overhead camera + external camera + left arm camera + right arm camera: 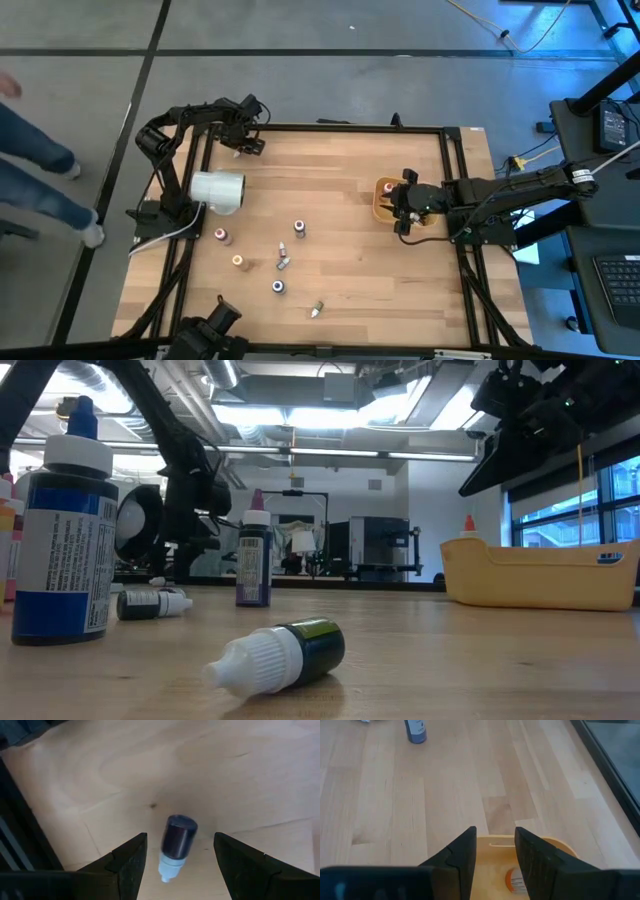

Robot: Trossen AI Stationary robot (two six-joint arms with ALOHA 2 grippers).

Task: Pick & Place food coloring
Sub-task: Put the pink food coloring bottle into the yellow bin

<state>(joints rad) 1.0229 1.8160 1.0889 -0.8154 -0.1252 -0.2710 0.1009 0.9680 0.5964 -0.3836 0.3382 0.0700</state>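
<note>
A dark food coloring bottle point(178, 837) with a pale cap lies on its side on the wood at the table's far left. My left gripper point(180, 839) point(245, 140) points down over it, open, one finger on either side and not touching. Several more food coloring bottles stand or lie mid-table, among them a blue one point(65, 540), a purple one point(253, 560) and a dark green one point(290, 652) on its side. My right gripper point(495, 832) point(402, 207) hangs open above the tan tray point(381, 208), which holds an orange bottle point(515, 881).
A white cylinder point(218, 192) sits near the table's left edge beside the left arm. The black frame rail point(20, 835) runs close to the left gripper. Bare wood lies between the scattered bottles and the tray point(540, 575). A person's legs point(35, 170) show beyond the table's left side.
</note>
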